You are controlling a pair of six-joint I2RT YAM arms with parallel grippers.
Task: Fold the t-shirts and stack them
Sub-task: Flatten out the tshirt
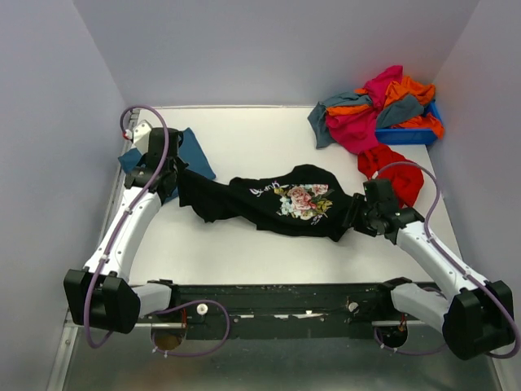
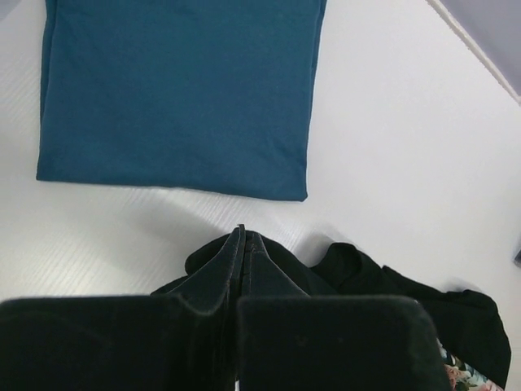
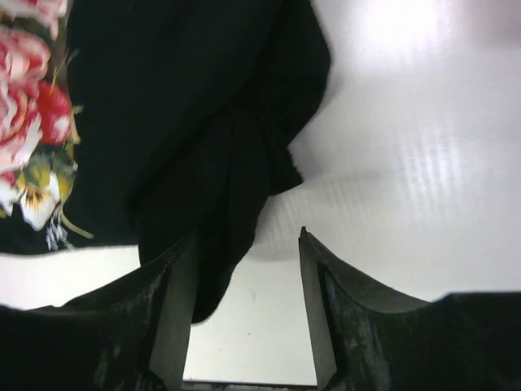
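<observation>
The black t-shirt is lying crumpled and stretched across the table, its floral print facing up. At its left end, the left gripper is clamping a fold of the black cloth between closed fingers. At its right end, the right gripper is standing released, fingers apart, with a twisted edge of the shirt hanging against one finger. Just beyond the shirt's left end, a folded teal t-shirt is lying flat. Beyond its right end, a red t-shirt is sitting, and farther back a heap of colourful t-shirts is spilling over a blue bin.
</observation>
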